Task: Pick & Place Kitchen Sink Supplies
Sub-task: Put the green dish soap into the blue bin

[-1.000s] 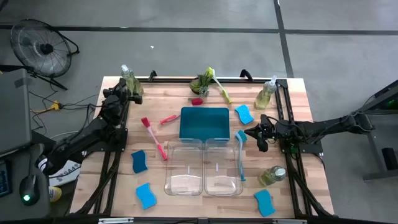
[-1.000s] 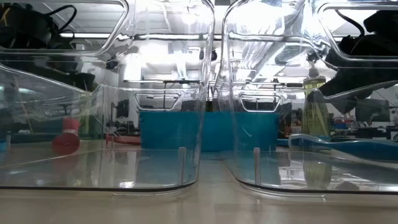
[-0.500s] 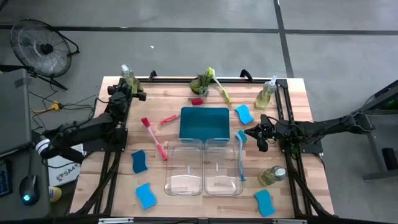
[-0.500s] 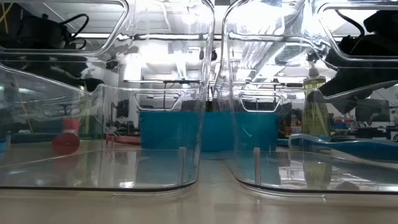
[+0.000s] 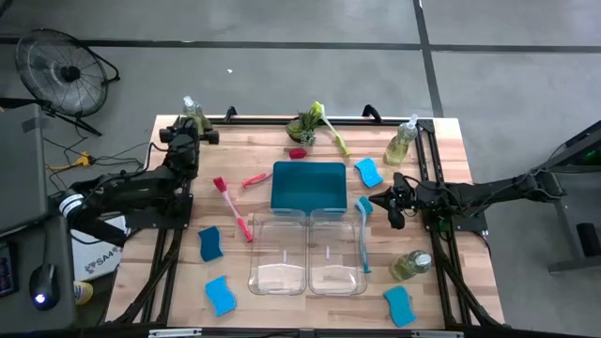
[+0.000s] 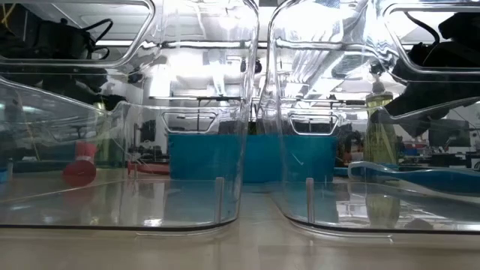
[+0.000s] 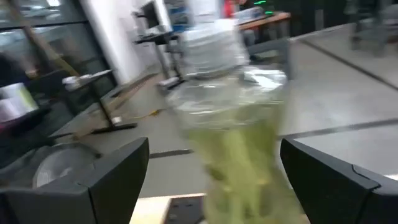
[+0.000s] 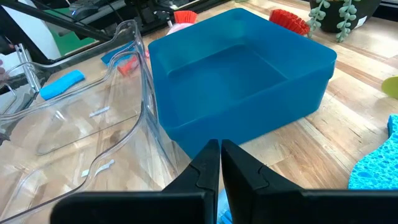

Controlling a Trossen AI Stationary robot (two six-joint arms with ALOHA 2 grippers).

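Left end effector [image 7: 211,180]: spread wide around soap bottle [image 7: 233,143] at far-left desk [image 5: 282,131] corner, contact not discernible. Right end effector [image 8: 220,163]: fingers pressed together, positioned beside teal tray [image 8: 242,81].

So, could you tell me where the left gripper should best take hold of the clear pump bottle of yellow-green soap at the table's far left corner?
Probably around the clear pump bottle's wide body, below the narrow neck, coming in level from the side. It stands upright, and the left gripper's open fingers already sit either side of it.
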